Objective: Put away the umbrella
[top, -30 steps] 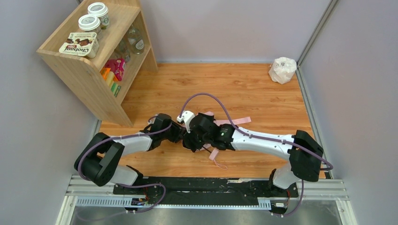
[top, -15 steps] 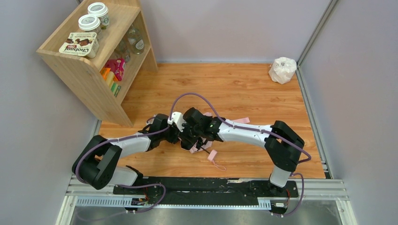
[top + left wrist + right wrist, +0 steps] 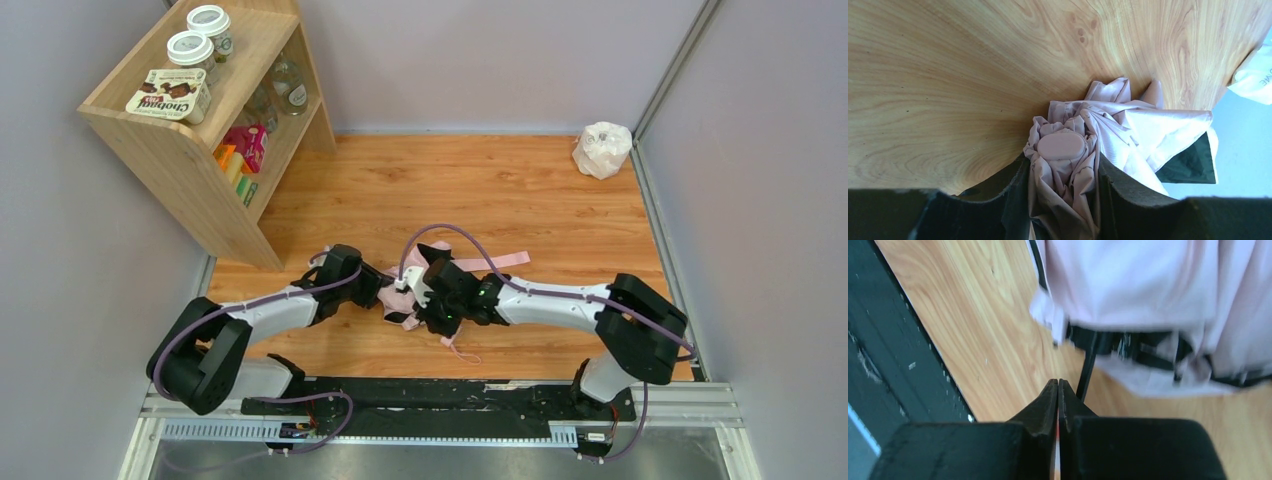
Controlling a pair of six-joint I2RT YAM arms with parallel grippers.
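Two jars (image 3: 190,47) atop shelf (image 3: 190,170), umbrella (image 3: 397,298) central, white bag (image 3: 602,150) beyond

L arm (image 3: 270,305) low, elbow bent; L gripper (image 3: 1062,172) pinches umbrella (image 3: 1063,146) fabric btwn both fingers. R arm (image 3: 550,297) stretched out; R gripper (image 3: 1058,390) fingers pressed together, nothing btwn.

Soft, even light with faint shadows; the top view is sharp, the right wrist view blurs the umbrella (image 3: 1148,290) at upper right.
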